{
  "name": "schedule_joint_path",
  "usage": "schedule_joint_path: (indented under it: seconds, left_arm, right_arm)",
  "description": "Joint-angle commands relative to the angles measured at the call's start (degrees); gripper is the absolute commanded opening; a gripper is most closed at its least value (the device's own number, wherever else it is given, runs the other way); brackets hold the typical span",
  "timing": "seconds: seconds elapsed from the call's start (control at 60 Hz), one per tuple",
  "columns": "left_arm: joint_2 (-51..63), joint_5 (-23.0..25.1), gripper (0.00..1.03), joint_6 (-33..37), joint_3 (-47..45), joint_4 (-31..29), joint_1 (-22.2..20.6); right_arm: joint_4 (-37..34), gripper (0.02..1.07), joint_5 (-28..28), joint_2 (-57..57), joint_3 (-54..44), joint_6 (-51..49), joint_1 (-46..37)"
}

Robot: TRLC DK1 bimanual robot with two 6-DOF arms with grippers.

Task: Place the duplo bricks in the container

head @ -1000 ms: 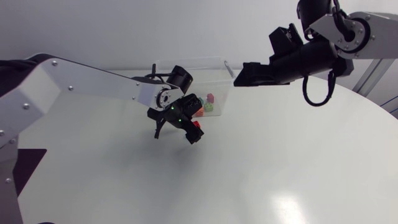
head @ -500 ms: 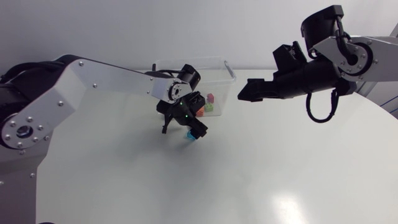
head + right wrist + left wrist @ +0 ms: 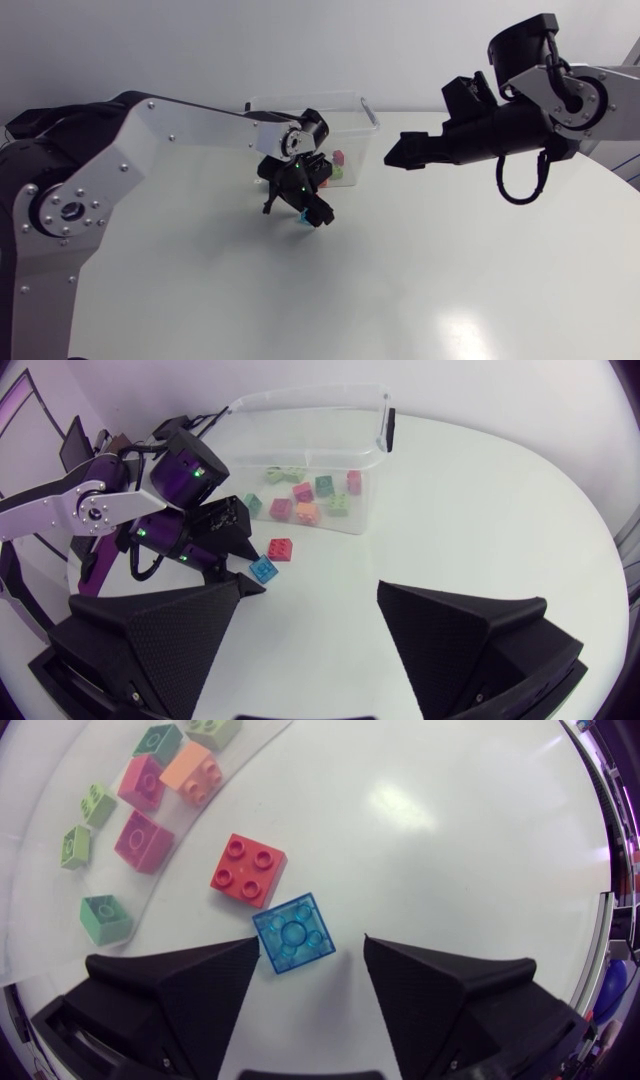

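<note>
**Container** (image 3: 368, 112): clear tub at the far side of the table (image 3: 450, 280). It is the landmark for every entry below.

**Bricks already in the container** (image 3: 140, 838): you have pink, orange and several green ones lying loose on its floor.

**Red brick** (image 3: 248, 870): on the table just outside the container's near wall, studs up, not yet collected.

**Blue brick** (image 3: 294, 932): translucent and upside down, on the table touching or nearly touching the red brick, on the side away from the container. This is your item in hand.

**Left gripper** (image 3: 310, 946): just outside the container's near wall, low over the blue brick. The fingers are spread with the brick between them, and bare table shows beside one finger, so nothing is gripped.

**Right gripper** (image 3: 308, 586): held high and well apart from the container. Its fingers are spread wide and it carries nothing.

**Step in hand**: as I judge it, picking up the blue brick, at the point before closing.

**Next move**: you would settle the fingers to brick height, square them to two opposite faces and close. Then lift it over the near wall and release it inside. Watch that a finger does not shove the red brick.
</note>
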Motion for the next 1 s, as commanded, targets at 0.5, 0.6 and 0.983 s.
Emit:
schedule_joint_path:
  seconds: [0.5,0.6,0.983]
  left_arm:
    - [-8.43,0.62,0.32,-0.35,-1.17,-4.93,1.93]
    - [-13.61,0.62,0.32,-0.09,0.94,-5.28,3.51]
    - [-9.75,0.62,0.33,-0.35,22.57,-3.17,9.22]
  right_arm:
    - [0.82,1.02,-0.53,-1.94,-2.69,-0.68,-1.02]
    - [1.26,1.02,-0.53,-1.94,-3.04,-0.6,-0.93]
    - [1.53,1.02,-0.53,-2.37,-4.01,-0.51,-0.49]
